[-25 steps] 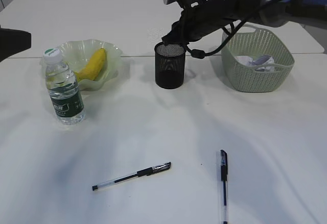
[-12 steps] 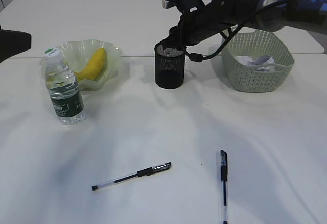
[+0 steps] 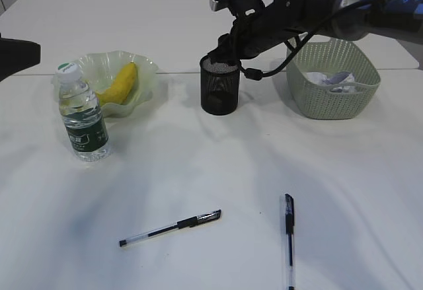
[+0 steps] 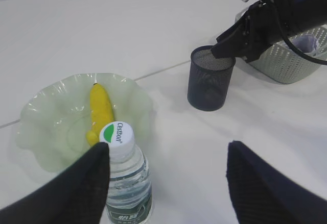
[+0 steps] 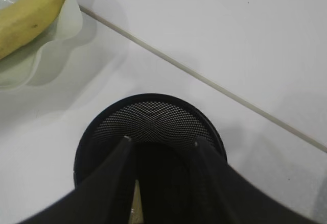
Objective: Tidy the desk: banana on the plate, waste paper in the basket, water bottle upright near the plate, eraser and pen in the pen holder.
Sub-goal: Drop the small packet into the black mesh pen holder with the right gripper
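Above the black mesh pen holder [image 3: 219,92] hangs the right gripper [image 5: 161,141], jaws apart, a yellow sliver showing between them inside the cup. Two pens [image 3: 170,228] [image 3: 289,238] lie on the desk [image 3: 211,171] in front. Left gripper [image 4: 166,168], jaws apart, hovers at the water bottle [image 4: 125,178], beside the plate [image 3: 147,78] with the banana [image 3: 119,84].

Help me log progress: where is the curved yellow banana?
In the exterior view, the curved yellow banana lies in the pale green wavy dish at left, behind the clear water bottle.
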Robot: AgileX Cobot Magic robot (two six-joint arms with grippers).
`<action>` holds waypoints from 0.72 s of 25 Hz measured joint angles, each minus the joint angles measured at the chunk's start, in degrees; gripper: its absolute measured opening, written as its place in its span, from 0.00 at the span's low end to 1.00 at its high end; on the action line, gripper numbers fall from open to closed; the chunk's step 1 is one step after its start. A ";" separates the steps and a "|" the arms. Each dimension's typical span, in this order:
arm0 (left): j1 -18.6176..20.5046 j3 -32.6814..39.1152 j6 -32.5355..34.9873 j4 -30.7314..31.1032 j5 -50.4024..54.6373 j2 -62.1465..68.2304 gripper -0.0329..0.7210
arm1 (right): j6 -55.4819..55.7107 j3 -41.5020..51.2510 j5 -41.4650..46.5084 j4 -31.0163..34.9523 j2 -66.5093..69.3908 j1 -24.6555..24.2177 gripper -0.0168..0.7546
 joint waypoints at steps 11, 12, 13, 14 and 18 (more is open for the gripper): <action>0.00 0.00 0.00 0.22 0.00 0.00 0.72 | 0.11 -4.30 12.58 -1.32 -1.90 0.00 0.38; 0.00 0.00 0.00 0.36 0.00 0.00 0.72 | 0.37 -4.94 14.39 -1.44 -2.39 -0.10 0.38; 0.00 0.00 0.00 0.47 0.00 0.00 0.72 | 0.89 -5.50 15.94 -1.72 -2.72 -0.22 0.38; 0.00 0.00 0.00 0.47 0.00 0.00 0.72 | 1.55 -5.97 17.66 -2.09 -3.19 -0.22 0.38; 0.00 0.00 0.00 0.58 -1.02 0.00 0.72 | 4.88 -6.37 24.04 -5.16 -4.87 -0.22 0.38</action>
